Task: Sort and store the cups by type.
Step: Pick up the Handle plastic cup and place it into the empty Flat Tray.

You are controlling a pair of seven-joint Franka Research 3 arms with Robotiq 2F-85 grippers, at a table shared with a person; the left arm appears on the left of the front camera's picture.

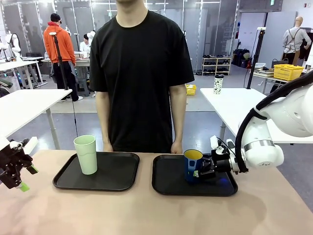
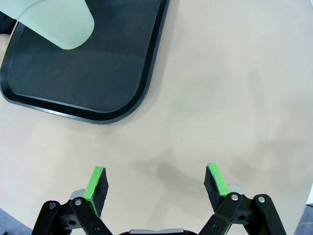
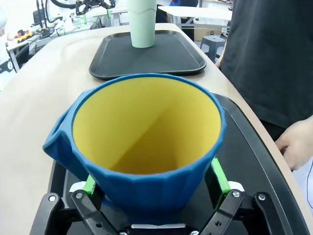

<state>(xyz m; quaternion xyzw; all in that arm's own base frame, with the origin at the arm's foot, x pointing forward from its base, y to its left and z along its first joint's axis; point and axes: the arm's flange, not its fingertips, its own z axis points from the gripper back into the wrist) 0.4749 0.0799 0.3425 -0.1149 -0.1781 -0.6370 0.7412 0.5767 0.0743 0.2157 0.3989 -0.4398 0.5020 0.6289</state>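
Note:
The pale green tumbler (image 1: 86,154) stands upright on the left black tray (image 1: 117,174); its base (image 2: 54,22) shows at the top of the left wrist view. The dark blue mug (image 1: 192,164) with its yellow inside (image 3: 146,132) stands on the right black tray (image 1: 168,183). My right gripper (image 1: 199,169) is open, reaching in level from the right, its green pads (image 3: 220,176) on either side of the mug's lower body. My left gripper (image 1: 27,178) is open over bare tabletop at the left edge, with nothing between its fingers (image 2: 95,183).
The person stands at the far edge with a hand (image 1: 176,147) resting by the right tray's back rim, close to the mug (image 3: 296,144). Bare tabletop lies in front of both trays. A speckled cup (image 1: 218,84) stands on another table farther back.

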